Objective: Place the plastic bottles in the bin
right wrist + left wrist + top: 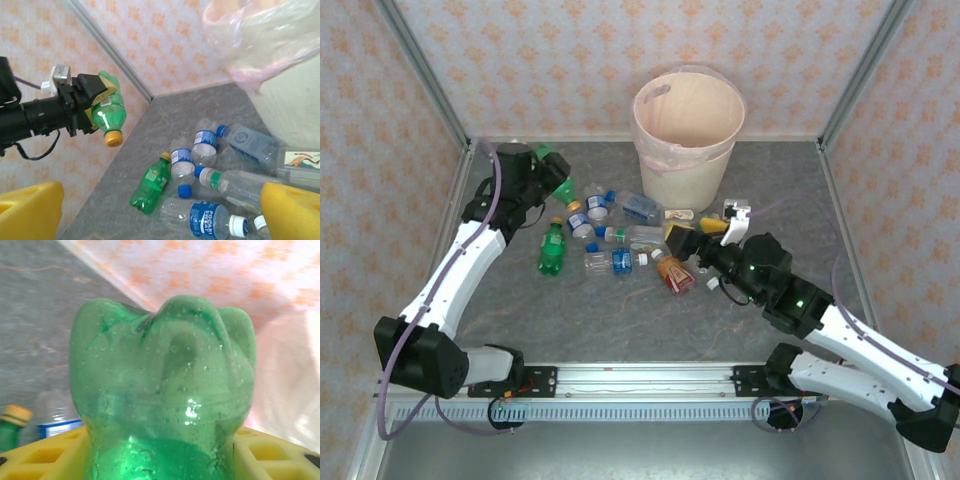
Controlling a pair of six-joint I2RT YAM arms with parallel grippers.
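Left jaws clamped on a green bottle (558, 182), its base toward the wrist camera and its yellow cap pointing down, held off the bench (620, 320) at upper left of the top view. Right jaws wide, nothing between the yellow pads (292, 210), centre-right, just beside the pile. Other bottles (615, 238) lie clustered mid-frame: mostly clear with blue caps, plus a second green bottle (552, 250) and an orange-red bottle (675, 275). Bin (685, 170) stands upright at top centre, behind the cluster.

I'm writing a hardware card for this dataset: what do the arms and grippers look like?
The left arm and right arm have white shells, black joints and thin purple cables. The left gripper and right gripper have yellow fingers. Green lights glow on the right arm.
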